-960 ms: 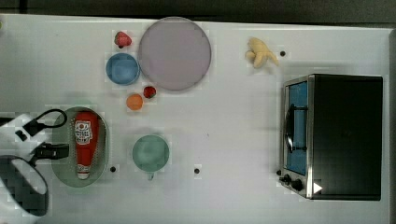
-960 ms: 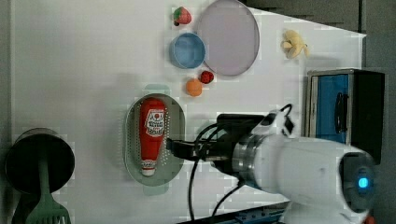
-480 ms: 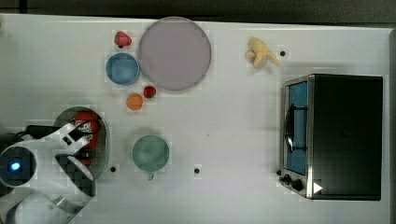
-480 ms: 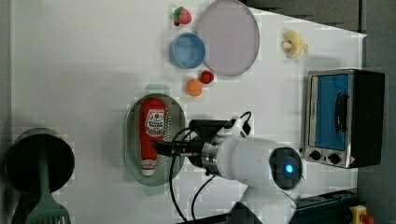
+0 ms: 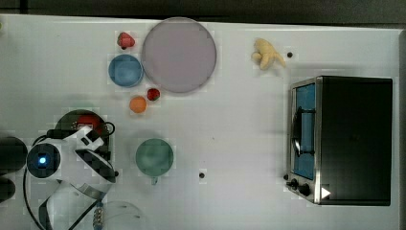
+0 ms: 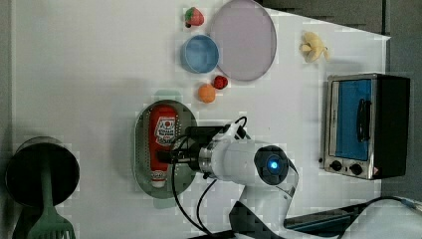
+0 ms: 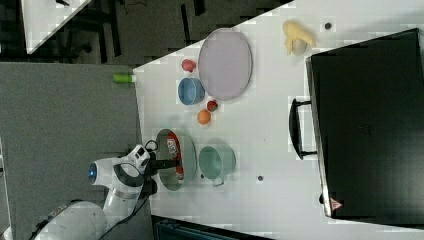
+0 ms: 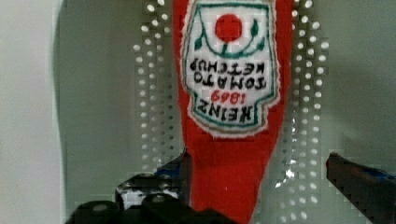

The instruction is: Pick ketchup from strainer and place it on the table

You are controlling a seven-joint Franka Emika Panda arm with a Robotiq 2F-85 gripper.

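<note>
gripper (image 8: 259, 175) over the strainer (image 6: 187, 115), fingers spread wide, ketchup (image 6: 162, 142) not yet gripped.

since a second ago the arm has swung from beside the strainer to directly above it, now covering most of the strainer in the top view; this reads as the approach step, with closing and lifting not yet done. in the wrist view one finger (image 8: 180, 170) sits close against the bottle's narrowing neck and the other stands apart on the far side. the ketchup lies flat inside the strainer, long axis along the strainer's length, white cap toward the strainer end farthest from the orange ball (image 6: 206, 93), base toward the end nearest it.
</note>
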